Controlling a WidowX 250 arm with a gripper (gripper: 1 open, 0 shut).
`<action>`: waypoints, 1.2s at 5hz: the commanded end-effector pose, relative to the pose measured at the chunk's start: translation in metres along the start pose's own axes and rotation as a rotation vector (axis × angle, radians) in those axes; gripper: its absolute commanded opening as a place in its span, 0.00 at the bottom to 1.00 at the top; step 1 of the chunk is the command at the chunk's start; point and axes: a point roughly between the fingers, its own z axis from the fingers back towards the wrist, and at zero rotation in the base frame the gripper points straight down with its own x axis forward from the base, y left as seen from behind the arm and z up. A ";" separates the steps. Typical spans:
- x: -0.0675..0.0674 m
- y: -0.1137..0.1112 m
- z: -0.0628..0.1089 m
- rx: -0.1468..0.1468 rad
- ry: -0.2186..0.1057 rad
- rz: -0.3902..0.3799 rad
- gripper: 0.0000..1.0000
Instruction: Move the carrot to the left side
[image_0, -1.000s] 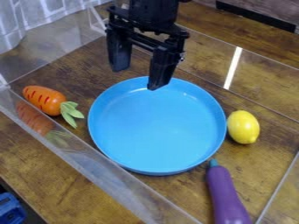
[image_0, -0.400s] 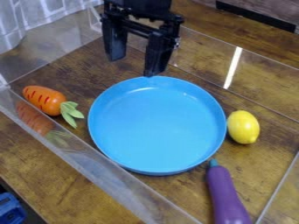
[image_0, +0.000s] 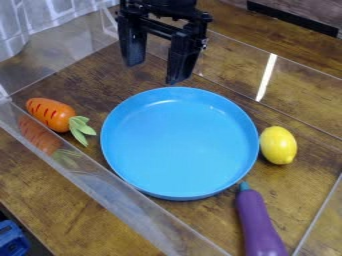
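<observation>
Plate (image_0: 181, 150) centre; carrot (image_0: 52, 114) left, lemon (image_0: 278, 145) right, eggplant (image_0: 259, 224) front-right, seemingly touching rim

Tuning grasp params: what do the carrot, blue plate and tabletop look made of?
Carrot: likely moulded plastic or rubber, matte orange with dark ridge lines and green leaves.
Blue plate: probably plastic, smooth, uniform colour, soft sheen.
Tabletop: wood grain, dark brown, glossy; a bright streak reflects on it. Solid wood or laminate, cannot tell.

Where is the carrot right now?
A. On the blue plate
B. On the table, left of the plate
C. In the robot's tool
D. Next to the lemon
B. The carrot lies on the wooden table just left of the plate, far from the lemon; the open tool holds nothing.
</observation>
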 end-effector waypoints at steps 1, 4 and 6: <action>0.001 -0.006 0.013 0.014 -0.035 -0.023 1.00; -0.004 -0.011 0.007 0.014 0.003 -0.035 1.00; -0.007 -0.008 0.008 -0.007 0.018 -0.011 1.00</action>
